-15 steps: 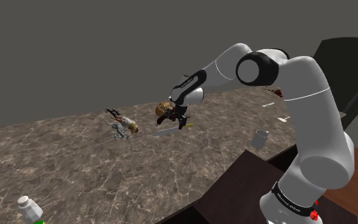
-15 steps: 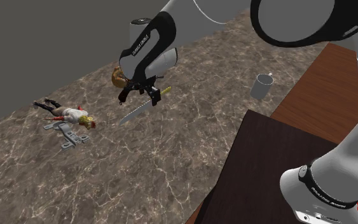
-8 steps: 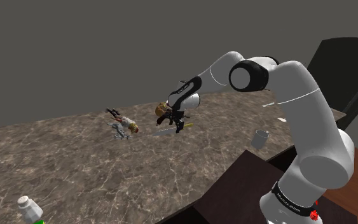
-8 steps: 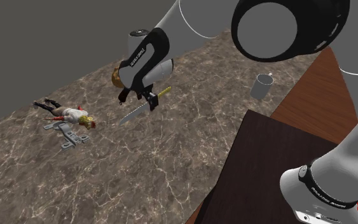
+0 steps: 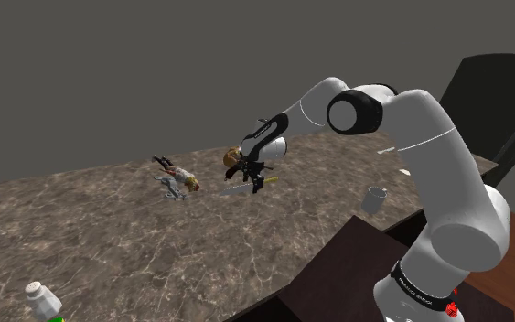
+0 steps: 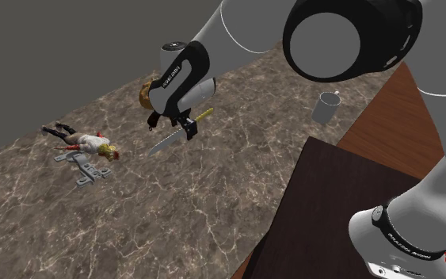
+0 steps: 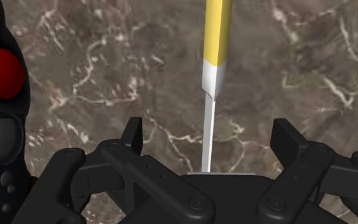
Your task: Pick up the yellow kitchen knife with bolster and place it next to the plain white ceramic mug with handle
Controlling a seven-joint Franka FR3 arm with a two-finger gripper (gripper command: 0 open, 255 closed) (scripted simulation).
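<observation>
- Lowered a little over the past second, the black gripper [image 6: 172,124] now sits close above the knife [image 6: 165,143], which has not shifted on the brown marbled counter [image 6: 213,198].
- At the second exterior view's left, a small doll figure [image 6: 90,143] lies on the counter, well apart from the knife.
- Near the middle, a brown round object [image 6: 144,96] sits just behind the gripper.
- The knife lies flat beneath the gripper. Its jaws are spread wide and straddle it, touching nothing.
- From the wrist view, the thin blade [image 7: 207,137] runs between the jaws, with the pale bolster [image 7: 213,76] and yellow handle [image 7: 217,32] reaching out beyond them.
- The knife is probably light and rigid. The flat blade looks slick and offers little to pinch, so the thicker handle or bolster seems the safer place to hold it. A grip far from the middle may let it tip.
- At the second exterior view's right, a grey mug [image 6: 326,106] stands upright, well apart from the knife.
</observation>
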